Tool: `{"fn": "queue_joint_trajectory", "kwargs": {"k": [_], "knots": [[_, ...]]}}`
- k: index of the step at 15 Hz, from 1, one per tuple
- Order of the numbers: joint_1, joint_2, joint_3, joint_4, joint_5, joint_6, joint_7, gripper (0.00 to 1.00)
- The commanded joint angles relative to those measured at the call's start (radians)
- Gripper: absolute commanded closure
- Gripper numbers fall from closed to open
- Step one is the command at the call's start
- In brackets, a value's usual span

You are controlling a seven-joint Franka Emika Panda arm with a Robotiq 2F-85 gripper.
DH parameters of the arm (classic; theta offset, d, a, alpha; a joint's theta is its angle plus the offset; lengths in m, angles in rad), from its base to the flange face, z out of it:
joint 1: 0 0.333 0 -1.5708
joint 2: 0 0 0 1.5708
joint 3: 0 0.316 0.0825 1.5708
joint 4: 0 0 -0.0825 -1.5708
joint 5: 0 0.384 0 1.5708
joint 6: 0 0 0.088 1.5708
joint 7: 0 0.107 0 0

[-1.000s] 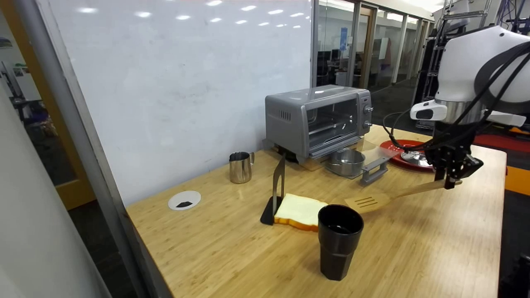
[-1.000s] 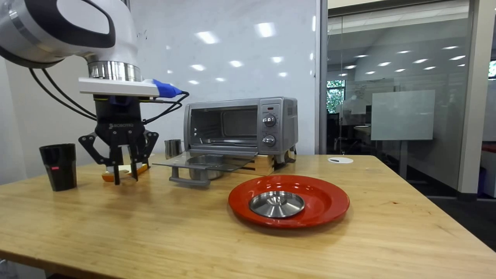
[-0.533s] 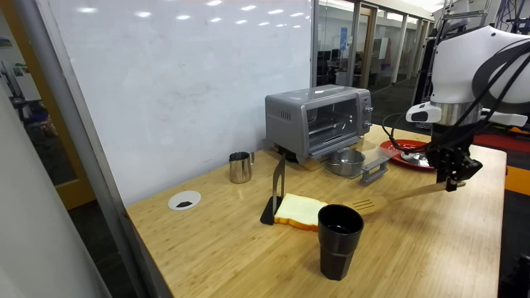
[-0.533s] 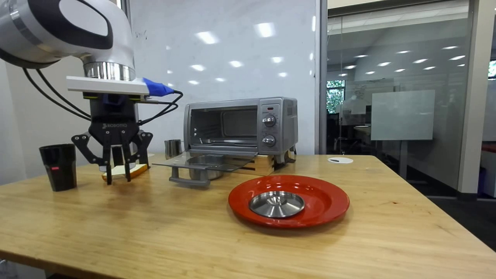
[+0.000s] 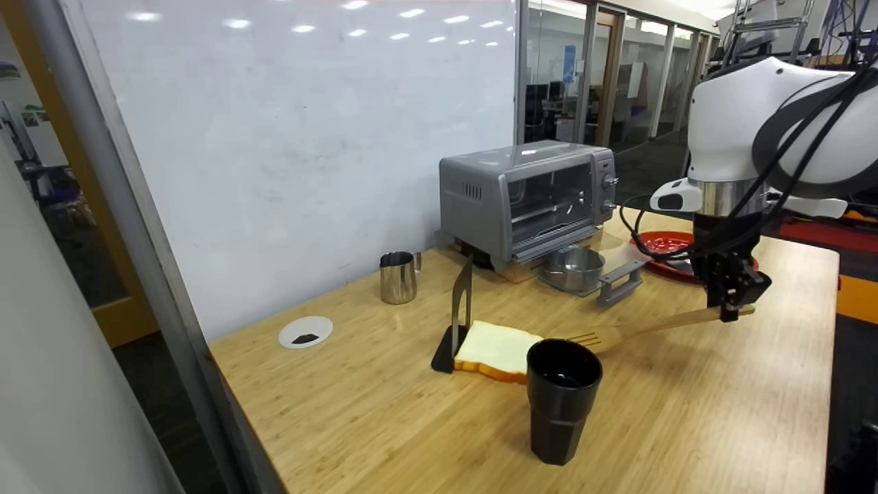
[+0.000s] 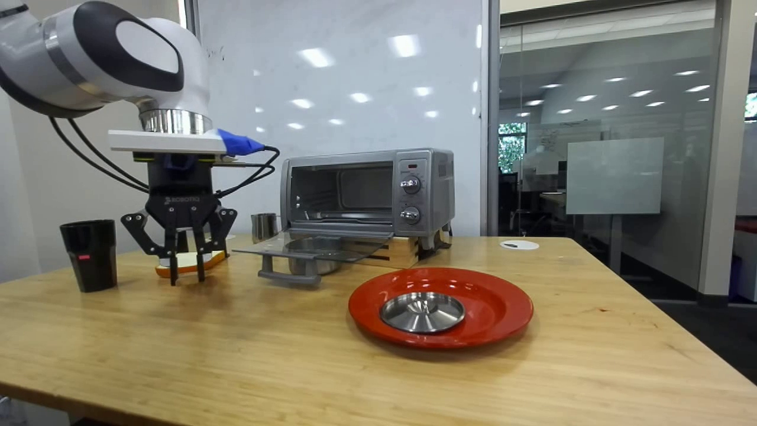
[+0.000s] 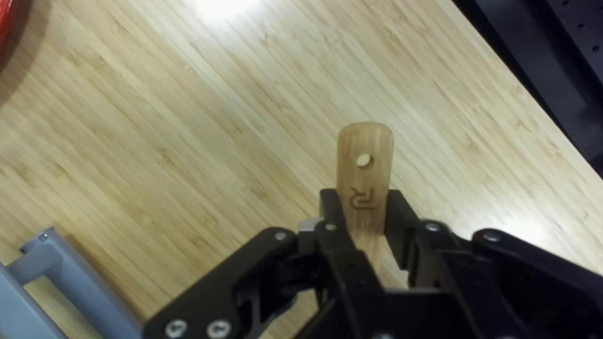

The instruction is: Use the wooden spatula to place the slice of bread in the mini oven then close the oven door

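My gripper point(image 5: 730, 314) is shut on the handle end of the wooden spatula point(image 5: 675, 321); the wrist view shows both fingers against the handle point(image 7: 365, 174). The slotted blade points towards the slice of bread point(image 5: 497, 348) and is partly hidden behind a black cup. I cannot tell whether blade and bread touch. The bread lies flat on the table; in an exterior view it shows behind my gripper point(image 6: 187, 278), its crust point(image 6: 216, 258) visible. The mini oven point(image 5: 473, 195) stands at the back, its interior empty-looking. The oven door point(image 6: 290, 277) is open, folded down towards the front.
The black cup point(image 5: 564, 401) stands before the bread. A black utensil point(image 5: 461, 305) stands upright against the bread's far side. A metal pot point(image 5: 577, 269) sits under the door's glass. A red plate point(image 6: 497, 328) with a steel lid point(image 6: 423, 312) and a metal pitcher point(image 5: 399, 280) are also there.
My gripper has moved lower and towards the bread with the spatula held. The blade has gone further behind the black cup. Bread, oven and door have not moved.
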Motion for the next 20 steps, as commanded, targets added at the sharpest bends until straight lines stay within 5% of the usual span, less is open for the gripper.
{"fn": "queue_joint_trajectory", "kwargs": {"k": [1,12,20], "knots": [[0.006,0.067,0.013,0.062,-0.028,-0.038,0.055,0.93],[0.005,0.047,0.020,0.018,-0.129,-0.085,0.175,0.93],[0.046,-0.023,0.052,-0.062,-0.092,-0.135,0.162,0.93]]}}
